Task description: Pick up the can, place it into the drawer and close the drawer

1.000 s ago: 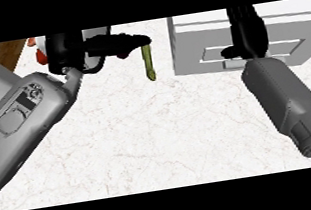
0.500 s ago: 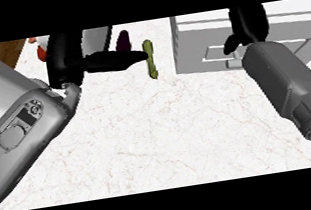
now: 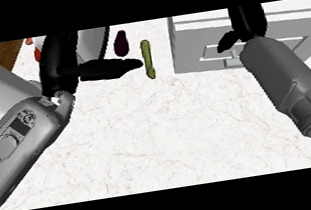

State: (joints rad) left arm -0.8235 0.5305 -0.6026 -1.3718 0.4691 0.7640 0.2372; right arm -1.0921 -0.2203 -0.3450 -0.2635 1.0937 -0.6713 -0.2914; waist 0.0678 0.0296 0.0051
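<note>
Marble counter (image 3: 170, 130) holds 2 vegetables, a thin green one (image 3: 148, 60) and a dark purple one (image 3: 121, 41), just right of the grey can (image 3: 95, 39) at the far edge. The left hand (image 3: 63, 62) is against the can and partly hides it; whether it grips cannot be told. The right hand (image 3: 245, 20) is relaxed and unclenched over the white drawer (image 3: 196, 35).

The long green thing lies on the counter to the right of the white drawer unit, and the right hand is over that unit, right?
Not quite. The head view shows the long green thing lying on the counter to the left of the white drawer unit, not to its right. The right hand is over that unit, as you said.
</note>
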